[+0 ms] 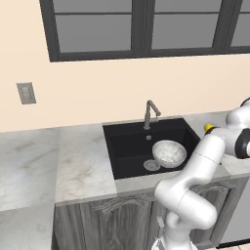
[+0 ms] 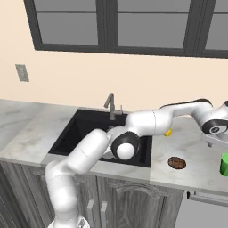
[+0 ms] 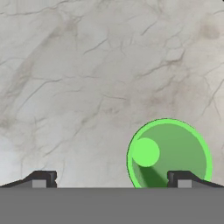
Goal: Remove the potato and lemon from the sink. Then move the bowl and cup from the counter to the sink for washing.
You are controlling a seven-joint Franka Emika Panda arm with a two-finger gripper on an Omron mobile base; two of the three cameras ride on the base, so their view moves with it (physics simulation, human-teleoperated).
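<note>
The marbled whitish bowl (image 1: 169,152) sits inside the black sink (image 1: 128,141), just right of the drain. On the counter right of the sink lie the yellow lemon (image 2: 168,132) and, nearer the front edge, the brown potato (image 2: 177,163). The green cup (image 2: 224,164) stands upright on the counter at the far right. My arm reaches over the sink to that spot. In the hand view my gripper (image 3: 113,180) looks straight down, open and with nothing between its fingers. The cup (image 3: 168,153) is seen from above, off toward the right fingertip (image 3: 183,179).
A grey angled faucet (image 1: 151,113) rises behind the sink, and the round drain (image 1: 152,165) lies in the basin. Marble counter (image 1: 78,161) stretches to the left. A wall outlet (image 1: 26,93) and dark windows are behind.
</note>
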